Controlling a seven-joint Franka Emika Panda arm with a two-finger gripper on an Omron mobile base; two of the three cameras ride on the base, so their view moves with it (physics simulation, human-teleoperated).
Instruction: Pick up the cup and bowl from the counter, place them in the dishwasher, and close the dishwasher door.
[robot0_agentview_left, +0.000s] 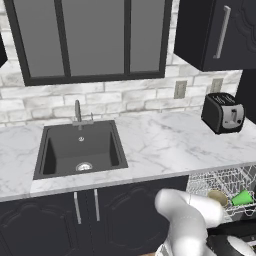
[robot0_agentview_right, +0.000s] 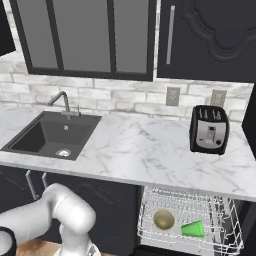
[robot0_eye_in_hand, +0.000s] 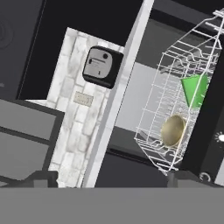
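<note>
In the left base view, the long white marble counter (robot0_agentview_left: 165, 142) is seen with the black rectangular sink basin (robot0_agentview_left: 80, 150) set into its left part and a black two-slot toaster (robot0_agentview_left: 223, 113) at its far right; neither task item is left on the slab. Below the counter's near edge at the right, the white wire rack (robot0_agentview_left: 220, 182) of the black built-in dishwasher (robot0_agentview_left: 235, 227) is drawn out, and a round olive-gold bowl (robot0_agentview_left: 218, 198) and a green cone-shaped cup (robot0_agentview_left: 242, 198) are lodged in it side by side, so the loading appears done and the door closing is judged to be what is left. In the right base view, the same rack (robot0_agentview_right: 187, 220) is shown projecting toward the near side under the counter's edge (robot0_agentview_right: 150, 177), with the bowl (robot0_agentview_right: 163, 219) on the left and the cup (robot0_agentview_right: 193, 229) lying on its side to the right; the rack is likely to need pushing in before the door can swing up, and open room lies in front of it. In the hand view, rolled sideways, the rack (robot0_eye_in_hand: 175, 100), cup (robot0_eye_in_hand: 195, 89), bowl (robot0_eye_in_hand: 172, 130) and toaster (robot0_eye_in_hand: 99, 66) are seen well apart from the gripper (robot0_eye_in_hand: 113, 180), whose two dark fingertips (robot0_eye_in_hand: 41, 178) stand wide apart with nothing held. The dishwasher door itself cannot be clearly made out.
</note>
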